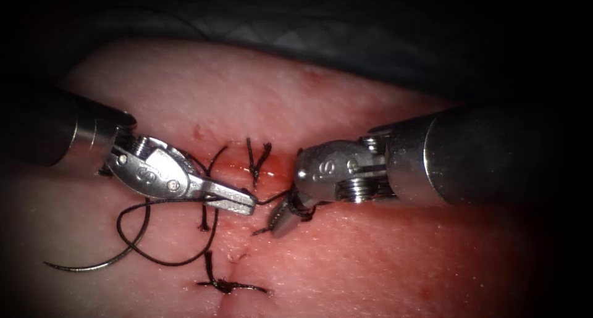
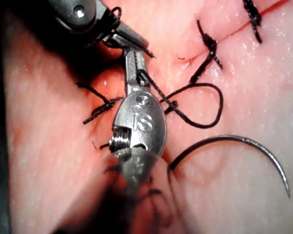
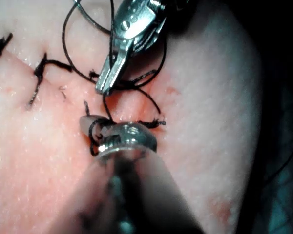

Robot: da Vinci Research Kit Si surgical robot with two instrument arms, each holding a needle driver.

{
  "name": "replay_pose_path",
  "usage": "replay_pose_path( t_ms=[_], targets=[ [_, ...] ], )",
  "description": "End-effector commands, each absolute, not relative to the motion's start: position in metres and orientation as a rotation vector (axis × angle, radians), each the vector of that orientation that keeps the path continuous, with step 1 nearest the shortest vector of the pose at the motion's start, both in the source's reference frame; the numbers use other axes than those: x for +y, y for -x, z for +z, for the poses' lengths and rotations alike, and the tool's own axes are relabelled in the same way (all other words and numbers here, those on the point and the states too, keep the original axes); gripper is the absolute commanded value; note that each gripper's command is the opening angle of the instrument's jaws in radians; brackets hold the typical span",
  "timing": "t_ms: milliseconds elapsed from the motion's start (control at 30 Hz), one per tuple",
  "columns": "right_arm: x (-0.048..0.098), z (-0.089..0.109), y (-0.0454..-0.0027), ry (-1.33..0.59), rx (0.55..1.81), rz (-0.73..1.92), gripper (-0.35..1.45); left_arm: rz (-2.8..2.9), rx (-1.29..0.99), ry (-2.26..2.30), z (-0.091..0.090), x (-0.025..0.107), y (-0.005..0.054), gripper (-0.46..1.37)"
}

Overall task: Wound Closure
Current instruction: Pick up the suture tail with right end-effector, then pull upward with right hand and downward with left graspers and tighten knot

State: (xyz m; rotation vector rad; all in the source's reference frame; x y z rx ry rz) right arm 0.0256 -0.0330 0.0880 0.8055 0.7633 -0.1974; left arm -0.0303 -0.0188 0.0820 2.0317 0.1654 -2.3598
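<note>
Endoscope view: left tool (image 1: pixel 244 202) pinches the thread (image 1: pixel 272 198) beside the cut (image 1: pixel 238 167), right tool (image 1: pixel 281 219) wrapped in thread, grip unclear; needle (image 1: pixel 99 263) lies free on the tissue (image 1: pixel 383 256) left of the cut. Looks like knot-tying; the next move calls for steady tension

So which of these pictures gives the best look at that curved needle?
The left wrist view: the needle lies free on the tissue, most of its curve clear, with neither tool holding it. The endoscope view shows it thin and dim, left of the cut. I cannot make it out in the right wrist view.
</note>
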Motion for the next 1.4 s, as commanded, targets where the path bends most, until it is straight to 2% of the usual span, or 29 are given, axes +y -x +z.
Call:
replay_pose_path(
  t_ms=[33,433,833,1400],
  targets=[
    [-0.033,0.088,-0.0254,-0.801,0.779,-0.183,-0.35,-2.363,0.179,-2.029,0.082,-0.019,0.0301,-0.35],
    [-0.029,0.089,-0.0228,-0.726,0.834,-0.079,-0.35,-2.36,0.242,-2.034,0.078,-0.023,0.0283,-0.35],
    [-0.027,0.09,-0.022,-0.669,0.843,0.009,-0.35,-2.3,0.295,-2.076,0.07,-0.025,0.0309,-0.35],
    [-0.024,0.092,-0.0212,-0.48,0.857,0.055,-0.35,-2.264,0.305,-2.13,0.063,-0.03,0.0334,-0.35]
  ],
)
